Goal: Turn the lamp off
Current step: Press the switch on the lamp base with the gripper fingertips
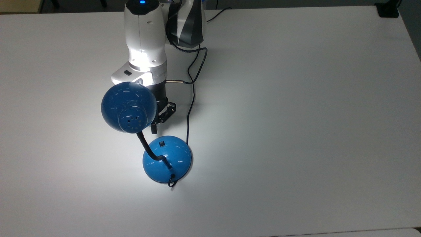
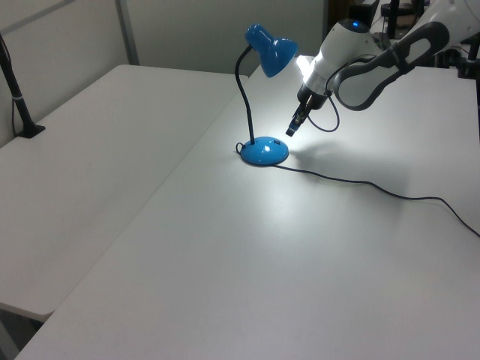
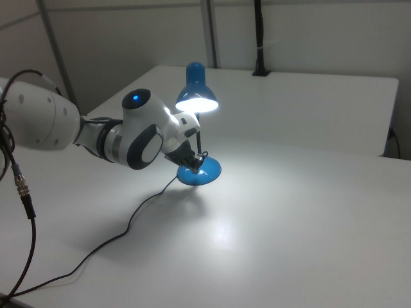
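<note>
You will find no text, label, brand, number or sign that can be read on anything here, neither on the lamp (image 1: 167, 158) near the middle of the top view nor on the arm (image 1: 144, 42) at its upper edge.

Table (image 1: 312, 98): white, wide, matte; a bright pool of light lay on it near the top view's centre-left.
Second table (image 2: 82, 142): white, stood at the left view's left, edge to edge with the first.
Black post (image 2: 16, 97): rose from the second table's left edge, partway along.
Wall (image 3: 308, 32): grey, behind the tables.
</note>
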